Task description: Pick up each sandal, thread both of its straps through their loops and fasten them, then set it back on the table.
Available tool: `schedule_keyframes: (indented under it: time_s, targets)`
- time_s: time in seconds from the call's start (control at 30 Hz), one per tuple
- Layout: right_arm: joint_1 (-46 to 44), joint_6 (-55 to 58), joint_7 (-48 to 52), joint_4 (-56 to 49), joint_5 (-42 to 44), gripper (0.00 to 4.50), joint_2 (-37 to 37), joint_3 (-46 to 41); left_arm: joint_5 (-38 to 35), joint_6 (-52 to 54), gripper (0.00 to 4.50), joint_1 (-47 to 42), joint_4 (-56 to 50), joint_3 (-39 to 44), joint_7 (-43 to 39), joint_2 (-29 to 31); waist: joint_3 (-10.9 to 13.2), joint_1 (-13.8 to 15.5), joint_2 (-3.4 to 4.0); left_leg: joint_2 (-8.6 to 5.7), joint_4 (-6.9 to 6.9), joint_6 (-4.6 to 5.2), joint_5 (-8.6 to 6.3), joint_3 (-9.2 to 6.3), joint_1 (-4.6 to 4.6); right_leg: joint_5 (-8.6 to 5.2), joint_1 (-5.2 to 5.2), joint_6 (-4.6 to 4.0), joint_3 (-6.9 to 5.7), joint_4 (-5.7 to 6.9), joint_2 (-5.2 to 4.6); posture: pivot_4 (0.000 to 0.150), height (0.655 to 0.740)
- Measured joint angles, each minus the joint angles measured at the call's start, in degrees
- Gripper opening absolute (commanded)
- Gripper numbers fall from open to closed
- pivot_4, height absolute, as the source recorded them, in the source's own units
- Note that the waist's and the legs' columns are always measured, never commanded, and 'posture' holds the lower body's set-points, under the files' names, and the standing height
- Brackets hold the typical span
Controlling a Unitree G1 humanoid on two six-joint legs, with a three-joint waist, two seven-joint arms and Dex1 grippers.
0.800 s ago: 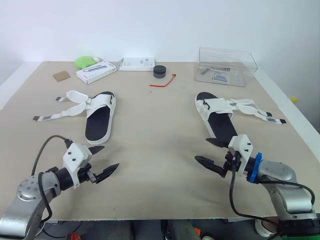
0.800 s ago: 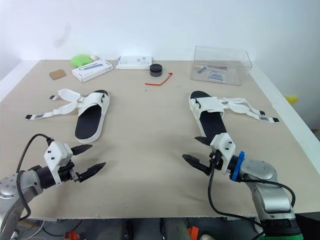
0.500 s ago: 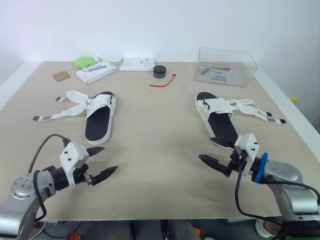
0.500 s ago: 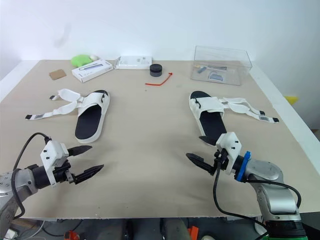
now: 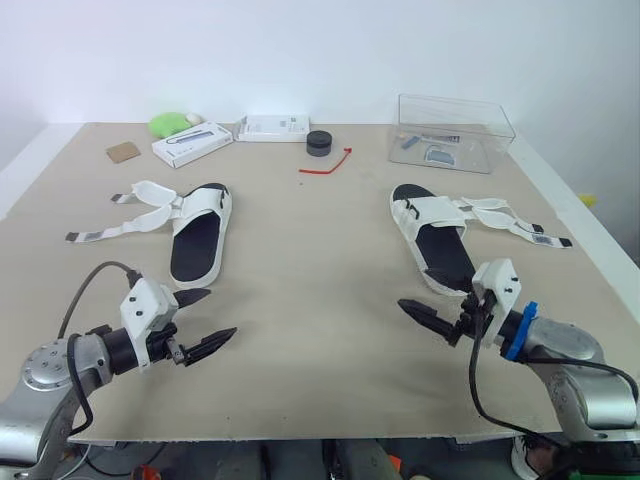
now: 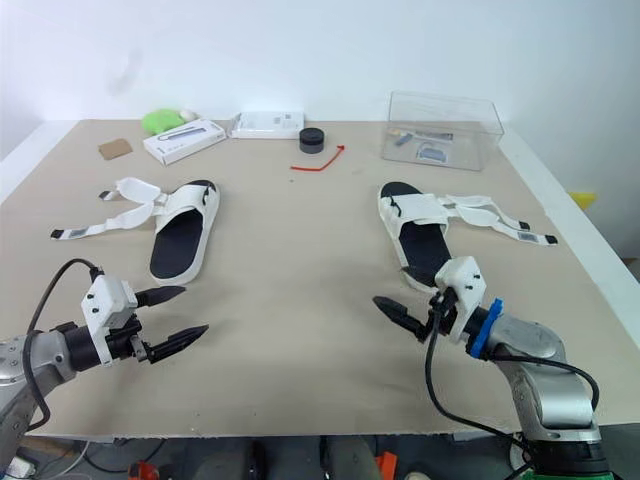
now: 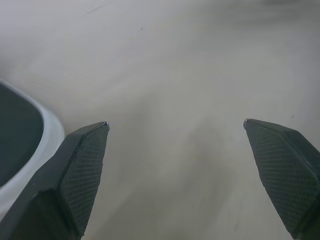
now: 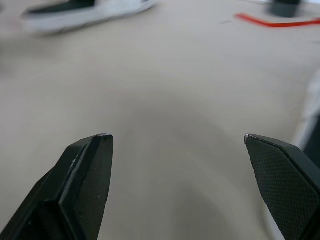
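Two sandals lie flat on the table (image 5: 310,250), well apart, with a wide bare stretch between them running from the near edge up to the far clutter. The left sandal (image 5: 200,235) has its loose straps splayed out toward the table's left edge. The right sandal (image 5: 435,240) has its own splayed toward the right edge, ends stopping short of the rim. My left hand (image 5: 220,312) hovers low near the front edge with its fingers spread wide on nothing, just short of the left sandal's heel. My right hand (image 5: 418,297) is likewise spread and empty, close beside the right sandal's heel. A clear box (image 5: 455,132) sits at the far right.
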Motion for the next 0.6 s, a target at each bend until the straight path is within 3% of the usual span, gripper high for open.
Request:
schedule_keyframes:
  time_s: [0.23, 0.33, 0.6]
  targets:
    - [-7.78, 9.15, -13.53, 0.34, -1.55, 4.50, 1.96, -0.36, 0.73, -0.42, 4.45, -7.63, -2.63, -10.74, -2.15, -2.95, 0.00, 0.01, -0.01, -0.04, -0.01, -0.01, -0.02, 0.19, -0.02, 0.00, -0.01, 0.10, 0.21, -0.01, 0.04, 0.150, 0.7400]
    - [-11.42, 11.46, -17.84, 1.86, -2.72, 4.50, 4.71, 0.32, 0.62, 0.51, 4.45, -16.01, -1.98, -15.55, -2.54, -5.98, 0.00, 0.03, -0.02, -0.08, 0.05, -0.01, -0.01, 0.23, -0.11, 0.09, -0.03, 0.18, 0.29, -0.01, 0.04, 0.150, 0.7400]
    - [-15.17, 12.61, -23.35, 4.49, -6.05, 4.50, 8.22, 2.46, 1.34, 0.58, 4.45, -21.38, 2.85, -19.93, -3.57, -8.06, 0.00, -0.21, -0.01, -0.03, -0.01, 0.03, -0.05, 0.32, -0.10, 0.06, -0.08, 0.19, 0.43, -0.02, 0.14, 0.150, 0.7400]
